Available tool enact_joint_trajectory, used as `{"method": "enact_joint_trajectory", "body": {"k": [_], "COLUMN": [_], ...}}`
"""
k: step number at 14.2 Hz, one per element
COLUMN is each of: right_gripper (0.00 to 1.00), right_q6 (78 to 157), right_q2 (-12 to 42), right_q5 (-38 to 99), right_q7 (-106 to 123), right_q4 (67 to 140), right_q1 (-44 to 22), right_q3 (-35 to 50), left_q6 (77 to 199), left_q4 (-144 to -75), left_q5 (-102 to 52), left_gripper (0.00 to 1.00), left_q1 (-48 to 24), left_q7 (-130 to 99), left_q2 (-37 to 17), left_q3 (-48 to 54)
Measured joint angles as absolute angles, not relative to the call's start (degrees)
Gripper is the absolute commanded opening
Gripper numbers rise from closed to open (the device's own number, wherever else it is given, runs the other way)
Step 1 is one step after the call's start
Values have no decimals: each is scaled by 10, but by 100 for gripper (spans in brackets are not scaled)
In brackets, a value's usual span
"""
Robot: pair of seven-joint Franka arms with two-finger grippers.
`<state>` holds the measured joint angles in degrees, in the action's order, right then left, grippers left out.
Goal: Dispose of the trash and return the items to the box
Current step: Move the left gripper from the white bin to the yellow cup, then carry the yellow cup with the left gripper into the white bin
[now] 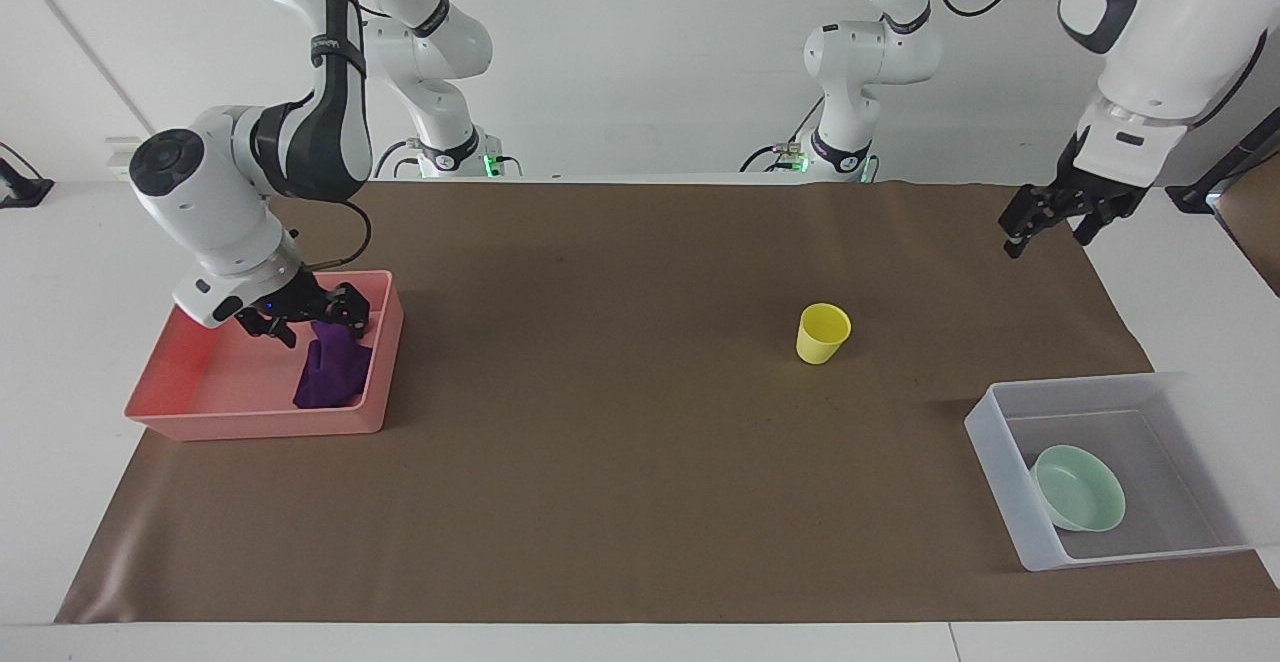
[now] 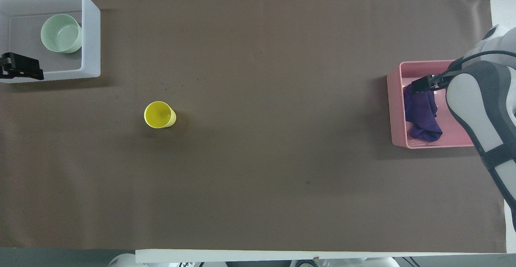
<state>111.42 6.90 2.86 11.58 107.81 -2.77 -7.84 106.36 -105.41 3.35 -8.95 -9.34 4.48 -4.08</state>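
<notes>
The fingers of both grippers stand spread and hold nothing. Nearest the robots, the left gripper [image 1: 1050,225] hangs in the air over the brown mat's edge at the left arm's end of the table [image 1: 620,642]. The right gripper [image 1: 305,314] hovers over the pink tray [image 1: 255,425], just above the purple rag [image 1: 333,374], which lies slumped inside against the tray's wall toward the table's middle. Farther out, about level with the tray, the yellow cup [image 1: 823,333] stands upright and alone on the mat, well apart from everything. Farthest from the robots, the mint-green bowl [image 1: 1078,487] sits inside the translucent box [image 1: 995,467], close to its wall.

The cup looks to be what is left to put away. It seems light, thin-walled plastic, stiff enough but easy to tip or squeeze out of round, and probably smooth, so a gentle pinch across the rim, one finger inside and one outside, would likely serve best. The left gripper is the closer one.
</notes>
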Motion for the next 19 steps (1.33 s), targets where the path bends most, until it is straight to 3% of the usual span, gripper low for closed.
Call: {"method": "enact_joint_trajectory", "body": {"k": [4, 8, 9, 10, 11, 13, 19], "right_gripper": [100, 100, 100, 100, 100, 100, 100], "right_q6": [1008, 938, 922, 911, 901, 882, 862], "right_q2": [62, 29, 17, 6, -5, -22, -35], "right_q5": [27, 19, 18, 18, 18, 18, 18], "right_q7": [104, 104, 103, 101, 95, 89, 88], "right_q4": [996, 968, 967, 966, 966, 966, 966], "right_q1": [-40, -39, -39, -39, -39, -40, -48], "right_q3": [-78, -80, -80, -80, -80, -79, -77], "left_q6": [1170, 1319, 1348, 1364, 1370, 1373, 1372], "left_q4": [-1148, -1259, -1284, -1300, -1309, -1313, -1308], "left_q5": [22, 22, 22, 22, 22, 22, 16], "left_gripper": [100, 100, 71, 28, 8, 0, 0], "left_q1": [-145, -215, -221, -225, -227, -228, -231], "left_q7": [-166, -254, -258, -258, -260, -260, -261], "left_q2": [24, 14, 10, 6, 2, -3, -1], "left_q3": [-39, -36, -37, -36, -37, -37, -36]}}
